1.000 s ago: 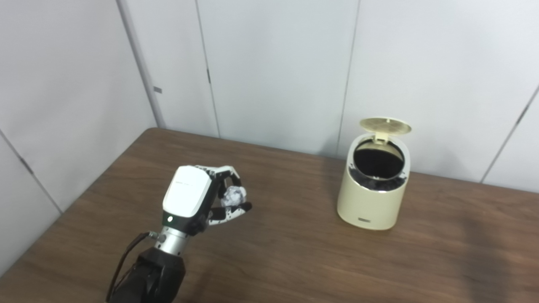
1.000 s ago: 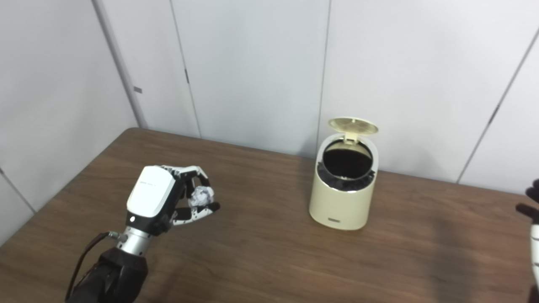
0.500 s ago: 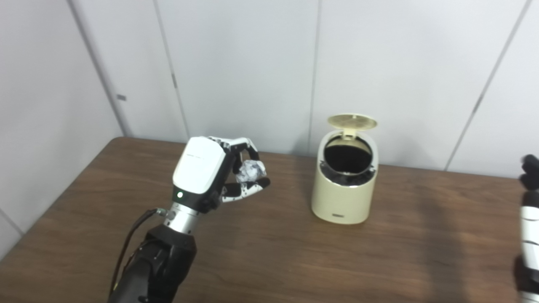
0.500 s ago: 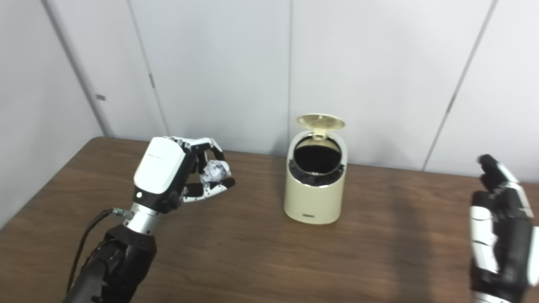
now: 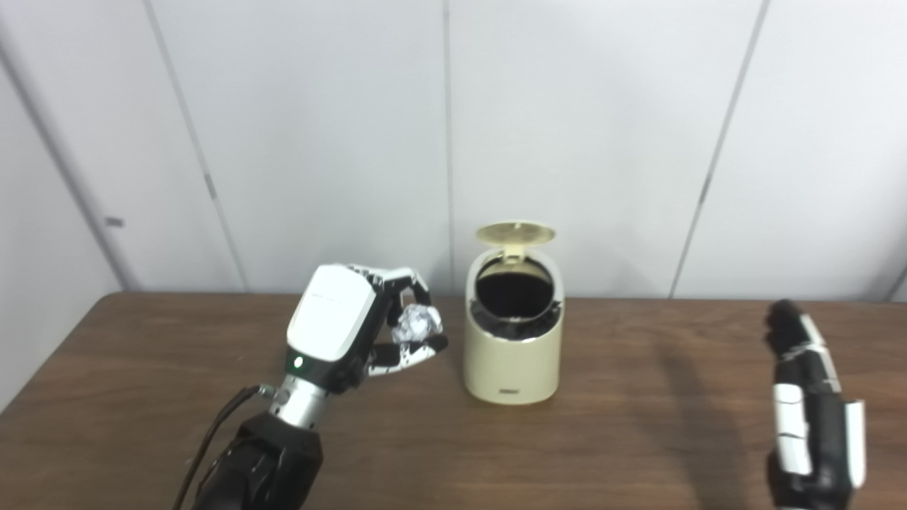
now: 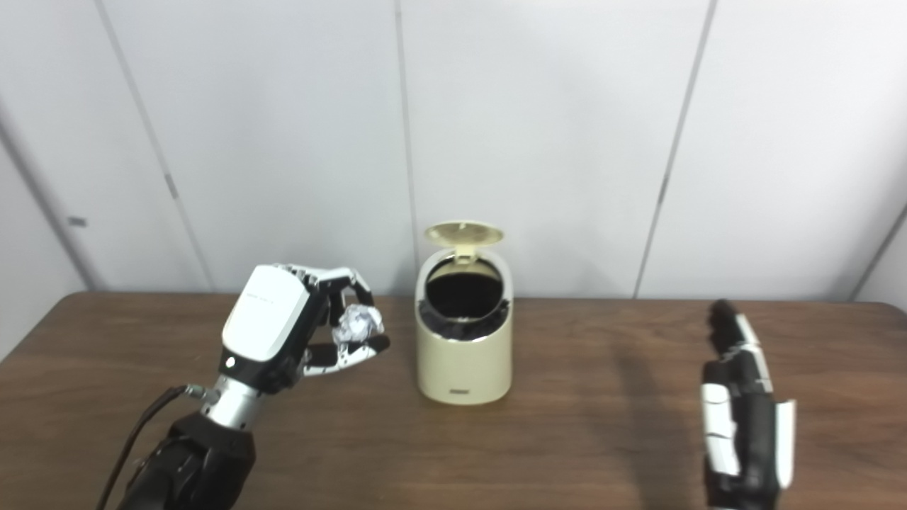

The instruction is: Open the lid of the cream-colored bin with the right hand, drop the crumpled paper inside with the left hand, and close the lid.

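The cream-colored bin [image 5: 511,358] stands at the table's middle, near the back wall. Its round lid [image 5: 515,232] is flipped up and back, and the dark liner inside shows. My left hand [image 5: 354,327] is raised left of the bin, shut on the white crumpled paper [image 5: 417,324], which sits between fingers and thumb just short of the bin's left side. My right hand [image 5: 808,400] hovers well to the right of the bin, fingers straight and together, holding nothing.
The brown wooden table [image 5: 602,439] runs across the whole view. Grey wall panels [image 5: 567,142] rise right behind the bin. The table's left corner [image 5: 106,301] lies beyond my left hand.
The camera has swung right, so the bin now sits mid-picture and my right hand has come into view. The left hand with the paper has risen and come closer to the bin.
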Tool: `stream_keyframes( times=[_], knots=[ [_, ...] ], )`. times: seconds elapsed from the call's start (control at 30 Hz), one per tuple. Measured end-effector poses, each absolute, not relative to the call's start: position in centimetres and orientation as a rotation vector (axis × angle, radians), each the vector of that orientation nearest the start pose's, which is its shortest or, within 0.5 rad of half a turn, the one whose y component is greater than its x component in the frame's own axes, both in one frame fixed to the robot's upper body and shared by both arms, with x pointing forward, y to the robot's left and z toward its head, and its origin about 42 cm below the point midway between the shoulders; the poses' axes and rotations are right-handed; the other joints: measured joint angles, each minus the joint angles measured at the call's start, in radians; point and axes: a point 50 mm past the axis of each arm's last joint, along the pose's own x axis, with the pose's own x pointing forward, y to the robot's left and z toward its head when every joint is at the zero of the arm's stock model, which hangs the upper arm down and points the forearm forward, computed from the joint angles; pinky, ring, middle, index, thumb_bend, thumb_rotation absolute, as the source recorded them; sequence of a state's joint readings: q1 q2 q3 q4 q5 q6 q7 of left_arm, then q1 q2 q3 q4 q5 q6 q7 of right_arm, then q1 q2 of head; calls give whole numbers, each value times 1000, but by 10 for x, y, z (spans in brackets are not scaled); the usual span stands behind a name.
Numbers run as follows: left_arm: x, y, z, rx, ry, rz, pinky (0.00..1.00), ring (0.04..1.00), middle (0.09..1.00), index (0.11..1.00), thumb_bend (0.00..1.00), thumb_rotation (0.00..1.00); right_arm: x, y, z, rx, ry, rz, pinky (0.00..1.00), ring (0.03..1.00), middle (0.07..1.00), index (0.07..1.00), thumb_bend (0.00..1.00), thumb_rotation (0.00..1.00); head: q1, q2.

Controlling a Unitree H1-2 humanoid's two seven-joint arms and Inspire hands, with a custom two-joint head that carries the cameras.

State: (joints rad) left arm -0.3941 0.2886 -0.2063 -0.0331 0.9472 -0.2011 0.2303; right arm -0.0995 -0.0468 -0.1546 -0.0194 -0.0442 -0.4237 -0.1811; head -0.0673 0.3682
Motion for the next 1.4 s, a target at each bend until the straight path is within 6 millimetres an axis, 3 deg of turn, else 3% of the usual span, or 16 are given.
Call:
stream_keyframes(
  times=[0.13, 0.43, 1.03, 1.4],
  knots=[
    [383, 199, 236, 1162, -823, 6, 156, 194, 262, 472, 492, 63, 303, -259, 159, -70, -550, -289, 873, 868, 857, 825, 293, 743, -26, -6],
    [397, 190, 226, 1147, -804, 0, 138, 180, 253, 472, 492, 63, 303, -243, 159, -91, -564, -308, 851, 864, 851, 820, 310, 795, -66, -23],
    [432, 154, 244, 1102, -854, -44, 143, 188, 261, 472, 492, 61, 304, -216, 164, -72, -603, -334, 838, 854, 844, 809, 288, 793, -126, -40],
    [456, 134, 252, 1109, -843, -58, 147, 188, 266, 472, 491, 62, 302, -214, 172, -60, -632, -336, 842, 863, 852, 810, 292, 747, -135, -34]
  ],
)
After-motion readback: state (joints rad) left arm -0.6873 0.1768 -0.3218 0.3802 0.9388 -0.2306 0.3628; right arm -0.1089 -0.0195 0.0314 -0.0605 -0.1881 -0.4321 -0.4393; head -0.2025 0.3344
